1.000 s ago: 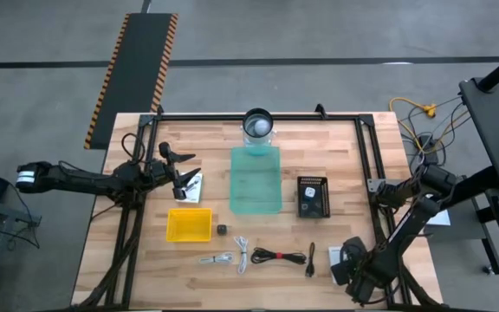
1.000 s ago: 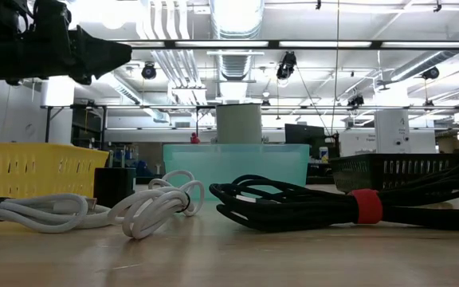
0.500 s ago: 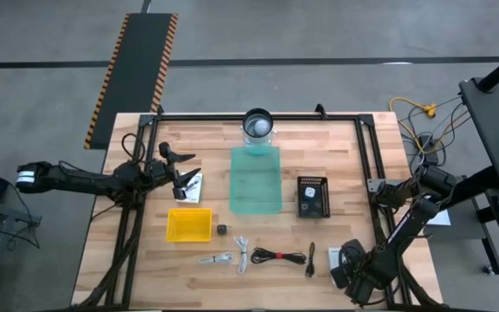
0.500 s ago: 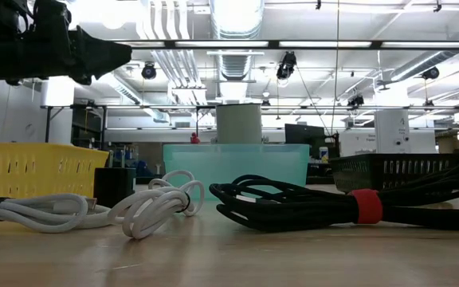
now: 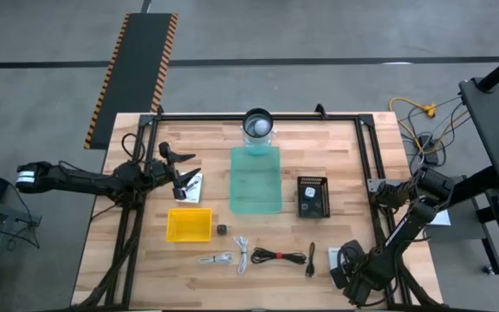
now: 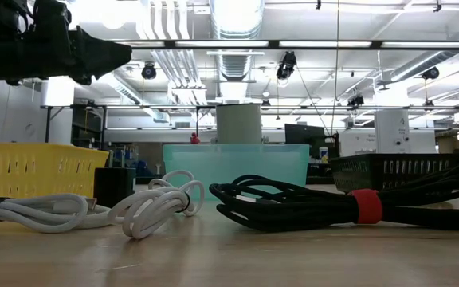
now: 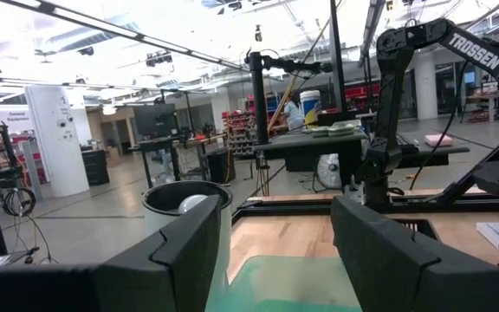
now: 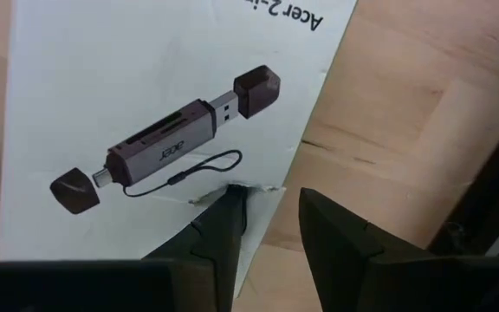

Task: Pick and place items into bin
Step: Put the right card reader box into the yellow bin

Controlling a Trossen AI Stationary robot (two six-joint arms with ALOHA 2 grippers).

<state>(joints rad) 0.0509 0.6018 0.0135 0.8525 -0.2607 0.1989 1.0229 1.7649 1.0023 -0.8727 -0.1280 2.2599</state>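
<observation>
A white packet (image 8: 145,104) printed with a card reader lies flat on the table by the near right corner (image 5: 333,257). My right gripper (image 8: 271,208) points down over it (image 5: 343,262), open by a narrow gap, its fingers astride the packet's long edge. At the left, my left gripper (image 5: 193,165) hovers open and level above a white card (image 5: 194,187). Along the near edge lie white cables (image 5: 230,256), a coiled black cable (image 5: 278,256) and a black cube (image 5: 222,229). The teal bin (image 5: 255,179) stands mid-table. My right gripper comes from above, pointing down. One fingertip (image 8: 225,217) rests on the packet's printed face beside its long edge (image 8: 254,189), where the surface is creased. The other finger (image 8: 332,230) stands over bare wood past that edge. The packet lies flat on the table.
A yellow tray (image 5: 189,224) sits left of the cube, a black basket (image 5: 312,196) right of the teal bin, and a grey cup (image 5: 258,124) holding a white ball behind it. A short black cable (image 5: 310,258) lies near the packet. Black frame rails run along the table's sides.
</observation>
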